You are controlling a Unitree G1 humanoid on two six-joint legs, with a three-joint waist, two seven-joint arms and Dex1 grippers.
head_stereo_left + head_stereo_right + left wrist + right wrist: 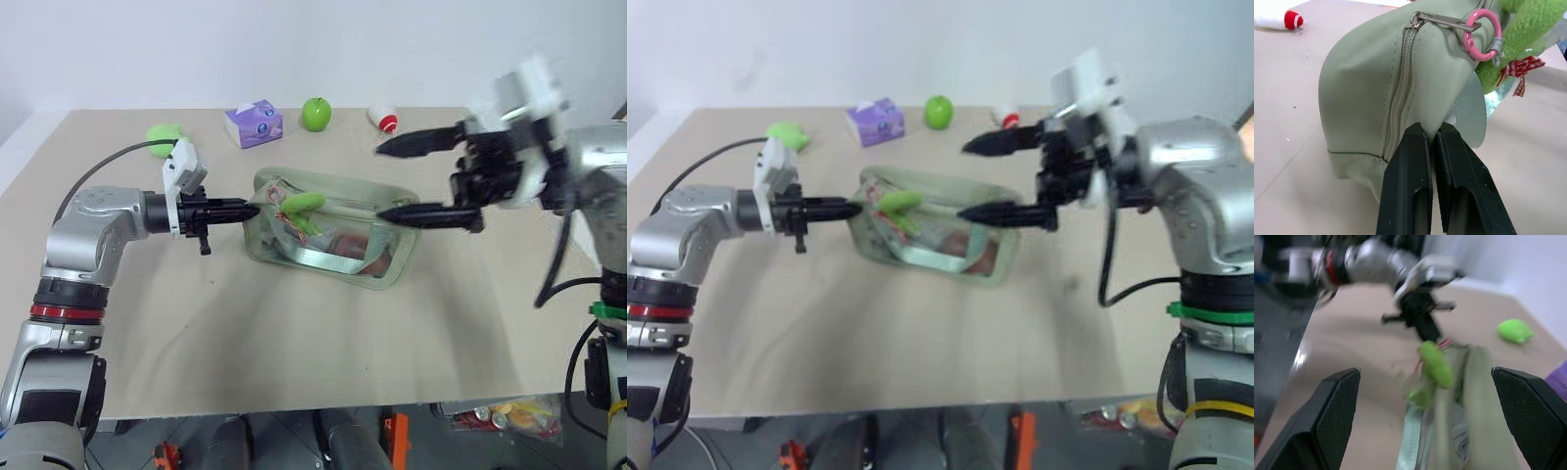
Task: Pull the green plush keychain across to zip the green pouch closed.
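The green pouch point(338, 235) lies on its side mid-table, its clear window facing up. The green plush keychain point(302, 203) rests on top near the pouch's left end, hooked by a pink ring point(1482, 34) to the zipper pull point(1442, 20). My left gripper point(251, 208) is shut on the fabric at that left end, just below the zipper. My right gripper point(384, 181) hovers open above the pouch's right part, with nothing between its fingers. In the right wrist view the keychain point(1436, 365) lies ahead between the wide-spread fingers.
Along the table's far side sit a light-green plush toy point(165, 132), a purple tissue pack point(254, 124), a green apple point(315, 114) and a small white-and-red item point(383, 118). The tan tabletop point(294, 343) stretches in front of the pouch to the near edge.
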